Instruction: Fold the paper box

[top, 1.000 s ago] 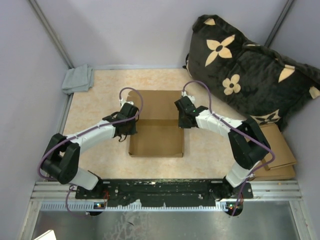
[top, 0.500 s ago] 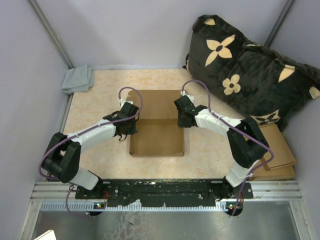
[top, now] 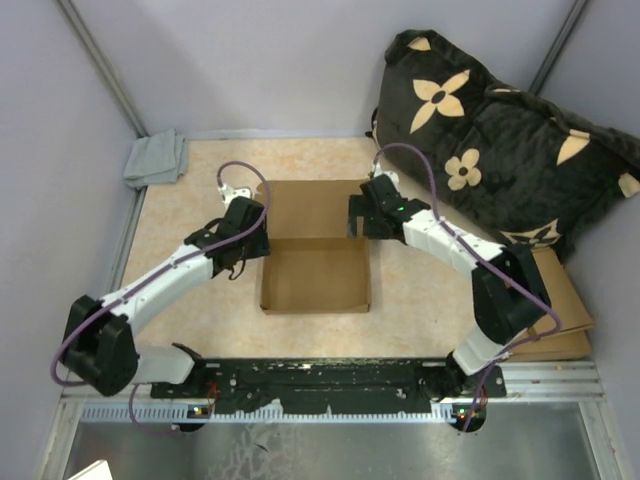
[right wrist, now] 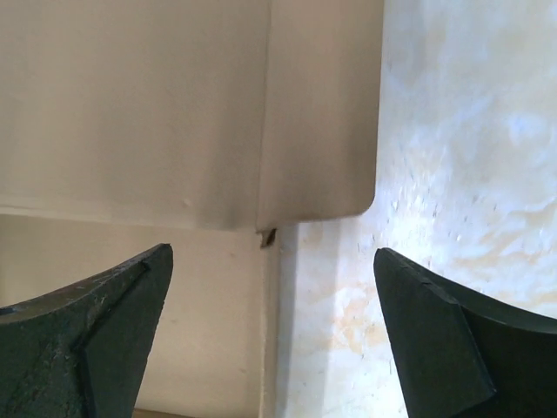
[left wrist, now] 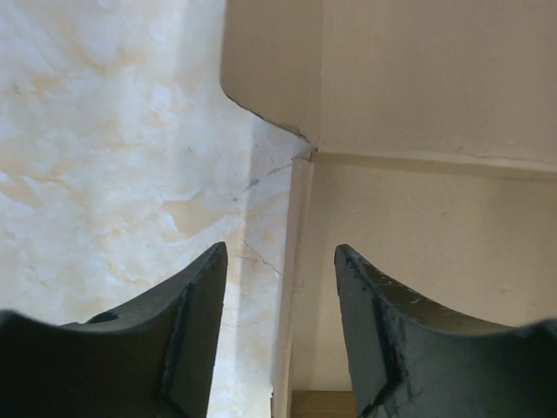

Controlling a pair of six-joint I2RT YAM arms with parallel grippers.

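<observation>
The box (top: 315, 262) sits at centre frame in the top view. The left gripper (left wrist: 278, 254) straddles its left wall, jaws parted. The right gripper (right wrist: 271, 252) gapes wide over its right wall, gripping nothing.

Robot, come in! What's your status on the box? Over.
Left gripper open, right gripper open, both empty. Paper box walls up, lid open. Nothing blocking.

Bright, even light — soft shadows; pics sharp
</observation>
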